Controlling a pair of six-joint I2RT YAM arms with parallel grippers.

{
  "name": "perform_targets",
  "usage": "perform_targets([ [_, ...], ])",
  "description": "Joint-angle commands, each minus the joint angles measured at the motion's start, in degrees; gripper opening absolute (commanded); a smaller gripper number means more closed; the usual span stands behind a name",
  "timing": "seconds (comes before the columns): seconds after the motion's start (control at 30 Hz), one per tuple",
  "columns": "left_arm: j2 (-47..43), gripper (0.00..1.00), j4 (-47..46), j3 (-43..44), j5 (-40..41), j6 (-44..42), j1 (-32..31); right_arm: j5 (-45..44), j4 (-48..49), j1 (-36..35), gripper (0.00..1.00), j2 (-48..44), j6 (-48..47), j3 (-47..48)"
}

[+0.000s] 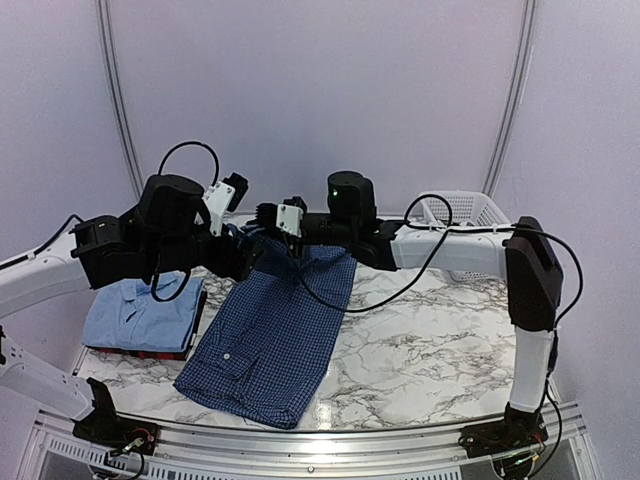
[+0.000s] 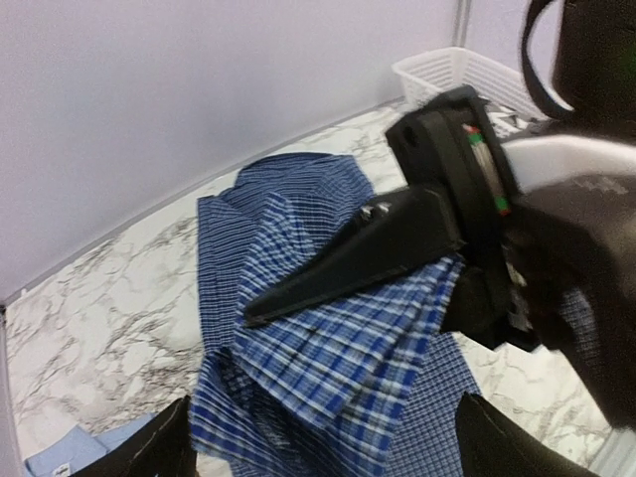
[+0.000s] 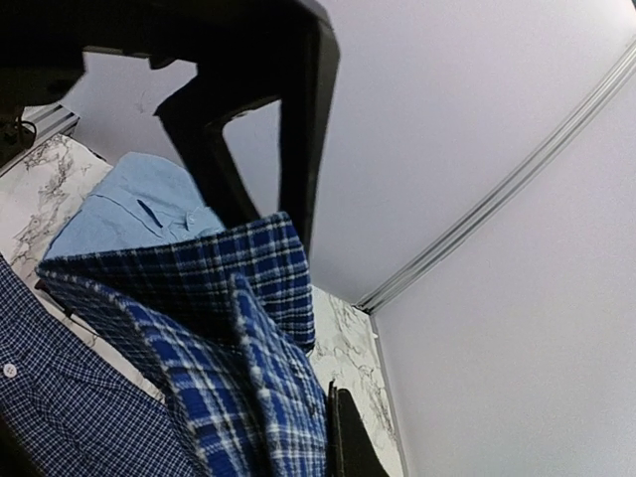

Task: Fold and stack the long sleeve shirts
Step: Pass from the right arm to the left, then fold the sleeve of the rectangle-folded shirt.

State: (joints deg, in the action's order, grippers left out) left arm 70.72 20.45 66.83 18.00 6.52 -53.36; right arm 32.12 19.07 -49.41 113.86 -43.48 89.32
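The navy check shirt [image 1: 268, 335] lies lengthwise on the marble surface [image 1: 430, 350]. Its hem is toward the near edge and its collar end is lifted off the surface at the far side. There the right hand [image 1: 280, 228] is clamped on a gathered bunch of cloth. In the left wrist view one long black finger [image 2: 338, 268] lies across the folds that hang below it. The left hand [image 3: 253, 149] hovers just beside that bunch with its fingers spread wide and cloth between them.

The cloth looks light, thin and wholly limp, so it drapes and creases wherever it goes unsupported. It will probably sag or slide out of shape if lifted from one point only. The collar and the buttoned front seem the firmest parts and so the best places to grip. A second hold by the left hand at the opposite shoulder or collar corner would likely keep the top edge spread. Pinching several layers at once risks dragging the fold askew.

To the left, well apart from the lifted end, a folded light blue shirt [image 1: 140, 310] rests on something dark red [image 1: 150, 352], of which only an edge shows. A white lattice basket [image 1: 460, 215] stands at the far right.
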Motion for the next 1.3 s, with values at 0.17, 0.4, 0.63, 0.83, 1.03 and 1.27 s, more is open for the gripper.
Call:
perform_targets([
  [0.17,3.28,0.67,3.06,3.75,11.81,-3.13,-0.07,-1.39,-2.38,-1.24,0.06,1.04,1.42,2.83],
  [0.4,4.59,0.22,1.72,3.59,11.17,-4.06,0.01,-1.17,-3.04,-1.58,0.09,1.88,2.5,4.11],
  [0.63,2.18,0.0,-2.08,1.41,10.37,2.41,5.92,-13.84,0.3,-0.79,0.42,1.4,16.17,3.93],
  [0.83,2.49,0.0,-0.65,2.6,13.95,8.85,11.81,-20.51,-2.92,3.53,0.51,-0.39,31.66,3.93],
  [1.03,6.04,0.0,5.7,6.94,12.81,16.2,15.95,-19.15,-13.44,10.55,0.4,3.04,53.49,7.68],
  [1.27,10.58,0.0,10.03,11.16,0.13,21.86,21.01,-8.87,-16.9,14.27,0.06,10.63,65.73,10.6],
])
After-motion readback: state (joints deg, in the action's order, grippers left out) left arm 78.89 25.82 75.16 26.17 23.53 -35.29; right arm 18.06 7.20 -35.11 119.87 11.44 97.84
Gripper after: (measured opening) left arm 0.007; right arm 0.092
